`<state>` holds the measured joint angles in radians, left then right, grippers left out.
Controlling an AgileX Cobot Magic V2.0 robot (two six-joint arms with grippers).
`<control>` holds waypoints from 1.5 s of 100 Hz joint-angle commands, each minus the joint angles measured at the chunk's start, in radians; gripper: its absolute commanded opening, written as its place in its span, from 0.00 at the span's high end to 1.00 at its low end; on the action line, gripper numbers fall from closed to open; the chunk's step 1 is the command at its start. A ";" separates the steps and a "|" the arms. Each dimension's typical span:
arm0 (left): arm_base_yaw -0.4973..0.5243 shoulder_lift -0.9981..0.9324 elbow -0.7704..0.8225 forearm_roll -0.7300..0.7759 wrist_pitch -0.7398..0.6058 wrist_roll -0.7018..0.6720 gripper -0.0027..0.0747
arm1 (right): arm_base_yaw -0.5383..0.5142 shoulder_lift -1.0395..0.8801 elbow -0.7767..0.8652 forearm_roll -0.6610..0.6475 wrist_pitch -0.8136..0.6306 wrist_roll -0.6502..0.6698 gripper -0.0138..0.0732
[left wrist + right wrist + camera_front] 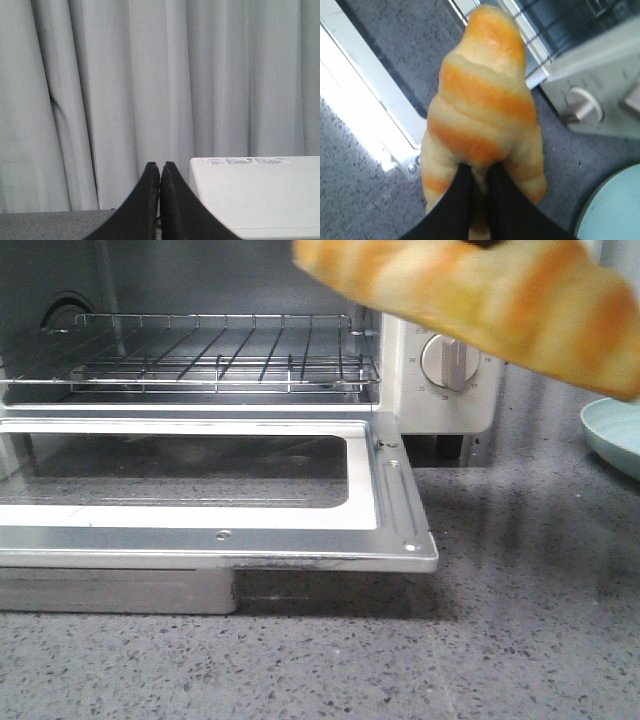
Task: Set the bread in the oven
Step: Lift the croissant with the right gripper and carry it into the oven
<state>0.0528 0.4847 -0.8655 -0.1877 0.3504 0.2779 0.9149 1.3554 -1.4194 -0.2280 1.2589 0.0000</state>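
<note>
The bread [480, 295], golden-orange with pale stripes, hangs in the air at the top right of the front view, in front of the oven's dial panel. My right gripper [480, 172] is shut on the bread [482, 100], its black fingers pinching it around the middle. The cream-white oven [440, 390] stands open, its glass door [190, 485] folded down flat and its wire rack [215, 355] bare. The bread's tip points toward the oven's opening. My left gripper [160, 167] is shut and empty, raised beside the oven's white top [260, 195].
A pale blue plate [612, 435] lies on the grey speckled counter [480, 640] right of the oven; it also shows in the right wrist view [615, 210]. A round beige dial [450, 362] sits on the oven's right panel. Grey curtains [125, 90] hang behind.
</note>
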 commanded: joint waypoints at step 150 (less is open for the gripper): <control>0.004 0.009 -0.031 -0.014 -0.062 -0.011 0.99 | 0.036 0.359 -0.349 -0.306 -0.240 -0.068 0.42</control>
<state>0.0528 0.4847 -0.8655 -0.1900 0.3567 0.2761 0.9473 1.7604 -1.7312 -0.4867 1.0664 -0.0725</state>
